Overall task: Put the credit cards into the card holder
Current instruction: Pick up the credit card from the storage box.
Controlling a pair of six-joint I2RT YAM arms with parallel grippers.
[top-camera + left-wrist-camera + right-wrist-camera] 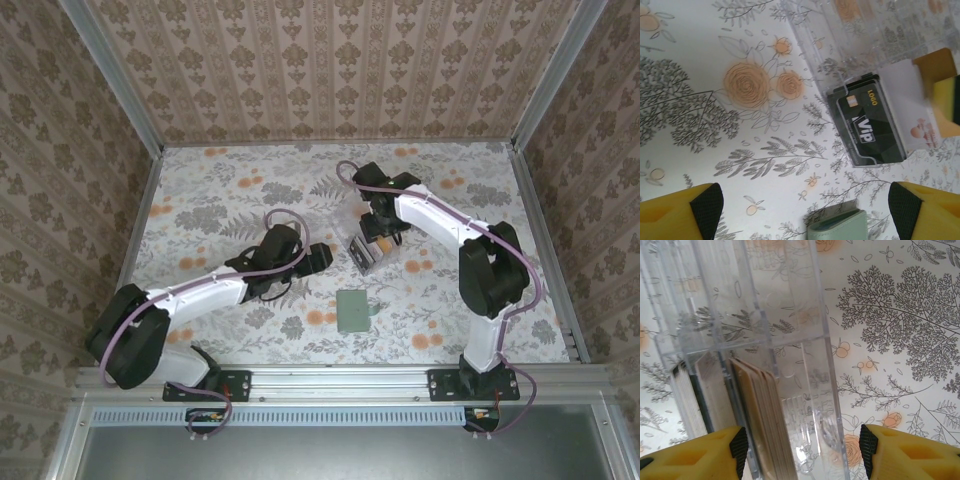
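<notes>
Over the floral tablecloth (pixel 220 190) my left gripper (pixel 806 206) gapes empty; my right gripper (pixel 802 445), spread wide astride the clear box (pixel 790 315) at twelve o'clock of the card holder (pixel 352 310), may snag and tip it.

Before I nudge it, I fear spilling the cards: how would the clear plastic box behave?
The clear box looks rigid, thin-walled and probably light, so it may slide on the table. The cards lean loosely inside, so tilting it would likely spill them.
</notes>
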